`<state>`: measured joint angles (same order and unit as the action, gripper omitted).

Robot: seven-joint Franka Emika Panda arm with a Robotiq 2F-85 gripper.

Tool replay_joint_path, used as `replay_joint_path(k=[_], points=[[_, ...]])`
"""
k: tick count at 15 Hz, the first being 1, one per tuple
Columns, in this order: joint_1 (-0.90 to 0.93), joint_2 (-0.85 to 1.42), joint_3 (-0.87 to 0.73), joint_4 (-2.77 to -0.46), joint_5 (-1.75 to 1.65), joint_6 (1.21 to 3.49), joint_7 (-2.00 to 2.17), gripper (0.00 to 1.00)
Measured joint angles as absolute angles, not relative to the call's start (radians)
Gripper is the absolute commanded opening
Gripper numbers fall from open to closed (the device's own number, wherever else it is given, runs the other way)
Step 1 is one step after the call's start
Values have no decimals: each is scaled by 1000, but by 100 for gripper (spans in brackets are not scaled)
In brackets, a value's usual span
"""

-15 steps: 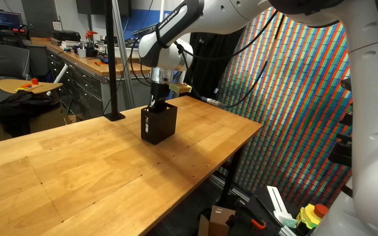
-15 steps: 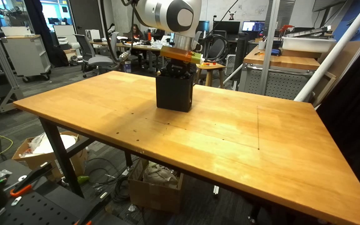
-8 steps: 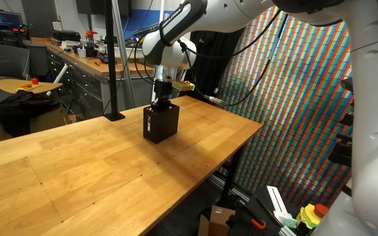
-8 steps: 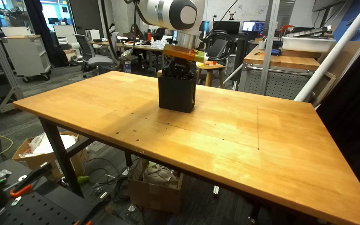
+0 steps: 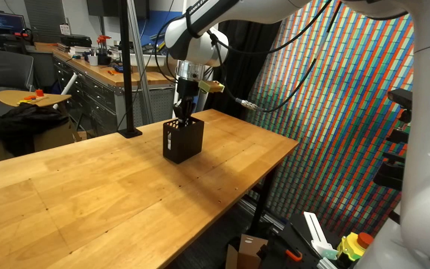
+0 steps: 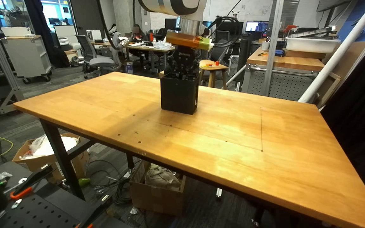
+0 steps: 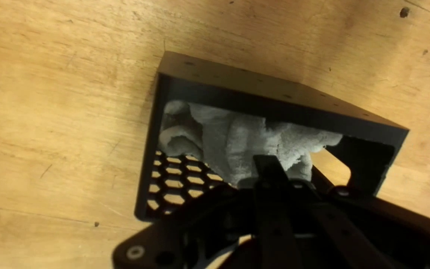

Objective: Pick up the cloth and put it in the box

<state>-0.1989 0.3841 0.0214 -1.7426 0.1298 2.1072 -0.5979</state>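
Observation:
The box (image 5: 183, 142) is a small black open-topped container with a honeycomb-perforated side, upright on the table in both exterior views. In the wrist view the rumpled greyish-white cloth (image 7: 245, 142) lies inside it, bunched along one wall, with part of the honeycomb (image 7: 174, 183) bare beside it. My gripper (image 7: 269, 164) points down over the box opening with its fingers together, and cloth shows just beyond the tips. No cloth hangs from the fingers in the exterior views. The gripper's lower end (image 6: 181, 75) is partly hidden by the box's rim.
The wooden table (image 5: 88, 194) carries the box near its far edge in an exterior view. A black post (image 5: 126, 82) stands on that edge, left of the box. Cables (image 5: 293, 89) loop from the arm. A cardboard box (image 6: 157, 196) sits on the floor below.
Over the first half second the box shifted slightly with the gripper, rightward in both exterior views. Since then the gripper has risen partly out of the box, which stays put.

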Motion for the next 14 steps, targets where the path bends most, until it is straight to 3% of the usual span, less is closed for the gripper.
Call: replay_joint_path(k=[8,10,11,14], points=[[-207,225,-23,-1809,130,2159,-616,3],[-215,176,-30,-1838,136,2205,-660,29],[-218,151,-34,-1856,144,2229,-687,4],[-222,89,-43,-1907,164,2269,-740,24]])
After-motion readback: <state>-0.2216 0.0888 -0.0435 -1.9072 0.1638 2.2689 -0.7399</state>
